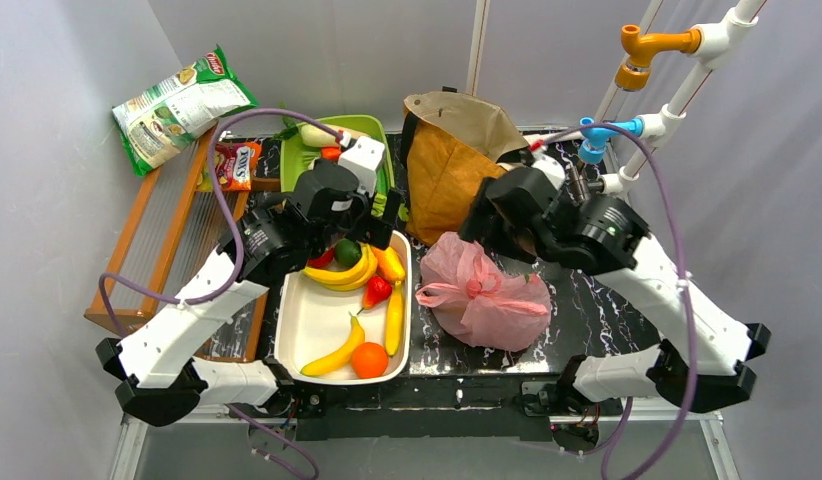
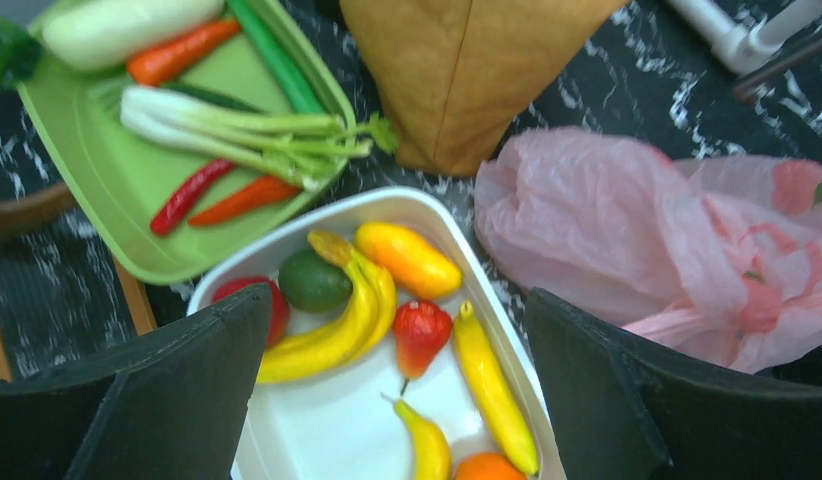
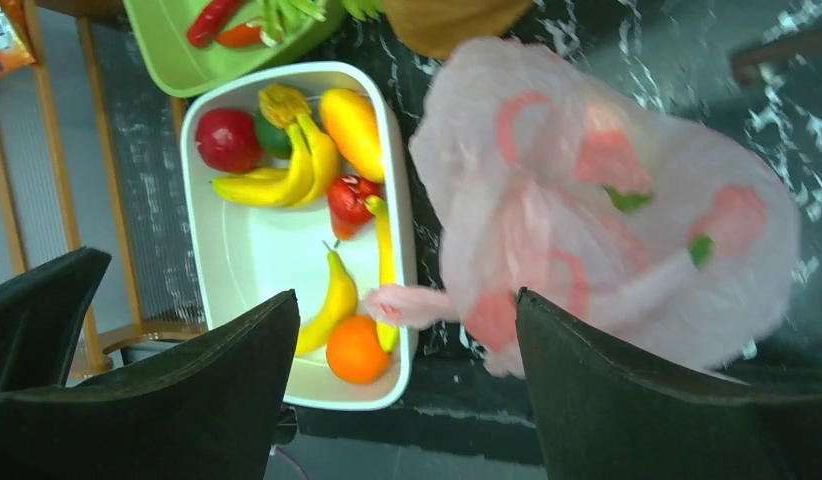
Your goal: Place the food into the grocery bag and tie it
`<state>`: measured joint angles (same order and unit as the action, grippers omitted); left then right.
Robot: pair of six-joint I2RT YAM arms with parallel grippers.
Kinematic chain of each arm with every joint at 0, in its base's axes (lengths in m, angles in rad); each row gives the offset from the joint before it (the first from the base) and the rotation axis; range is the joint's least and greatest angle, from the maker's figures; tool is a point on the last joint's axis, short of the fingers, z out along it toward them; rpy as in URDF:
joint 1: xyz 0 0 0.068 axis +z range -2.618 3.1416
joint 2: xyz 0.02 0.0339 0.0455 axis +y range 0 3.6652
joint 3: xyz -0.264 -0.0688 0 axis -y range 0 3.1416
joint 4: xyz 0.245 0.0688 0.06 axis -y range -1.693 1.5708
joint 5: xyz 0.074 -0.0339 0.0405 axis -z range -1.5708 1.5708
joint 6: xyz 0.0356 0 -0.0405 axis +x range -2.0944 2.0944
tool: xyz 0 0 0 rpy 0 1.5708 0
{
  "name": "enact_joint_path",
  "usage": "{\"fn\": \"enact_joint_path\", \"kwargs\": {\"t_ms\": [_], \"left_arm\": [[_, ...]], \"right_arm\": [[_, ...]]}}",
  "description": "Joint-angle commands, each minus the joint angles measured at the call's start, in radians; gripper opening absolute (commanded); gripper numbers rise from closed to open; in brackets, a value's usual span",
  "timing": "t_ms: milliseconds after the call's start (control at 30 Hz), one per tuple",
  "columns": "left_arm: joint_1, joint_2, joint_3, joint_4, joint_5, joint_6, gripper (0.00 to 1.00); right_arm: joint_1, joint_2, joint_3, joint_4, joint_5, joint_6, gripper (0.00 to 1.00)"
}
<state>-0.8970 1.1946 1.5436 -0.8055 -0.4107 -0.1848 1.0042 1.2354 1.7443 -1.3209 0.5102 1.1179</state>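
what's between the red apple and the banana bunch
A dark green fruit sits between the red apple and the banana bunch; clearest in the right wrist view.

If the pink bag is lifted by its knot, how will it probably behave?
The bag is thin, wrinkled film, so it would likely sag rather than keep its shape. The bunched knot probably gives a firmer hold than the loose sides. Pushed, it may crumple, not roll.

The pink grocery bag [image 1: 484, 297] lies knotted on the dark desk [image 1: 597, 320], just right of a white tray [image 1: 307, 325] holding bananas [image 1: 339, 275] and an orange [image 1: 369, 359]. A brown paper bag [image 1: 449, 165] stands behind it. The left end effector [image 1: 385, 212] hangs over the tray's far end.
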Motion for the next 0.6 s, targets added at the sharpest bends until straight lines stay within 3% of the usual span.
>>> {"fn": "enact_joint_path", "kwargs": {"t_ms": [0, 100, 267, 467, 567], "left_arm": [[0.051, 0.061, 0.118, 0.055, 0.088, 0.103, 0.98], [0.139, 0.178, 0.258, 0.041, 0.19, 0.003, 0.98], [0.162, 0.425, 0.504, 0.028, 0.1, -0.108, 0.98], [0.193, 0.724, 0.893, -0.123, 0.018, -0.373, 0.98], [0.208, 0.799, 0.943, -0.072, 0.034, -0.48, 0.98]], "right_arm": [[-0.083, 0.018, 0.021, 0.264, -0.07, -0.222, 0.87], [-0.218, 0.01, 0.011, 0.265, -0.127, -0.191, 0.87], [-0.396, -0.011, -0.013, 0.284, -0.198, -0.282, 0.88], [-0.426, -0.013, -0.035, 0.297, -0.257, -0.41, 0.89], [-0.426, -0.043, -0.098, 0.333, -0.329, -0.422, 0.89]]}}
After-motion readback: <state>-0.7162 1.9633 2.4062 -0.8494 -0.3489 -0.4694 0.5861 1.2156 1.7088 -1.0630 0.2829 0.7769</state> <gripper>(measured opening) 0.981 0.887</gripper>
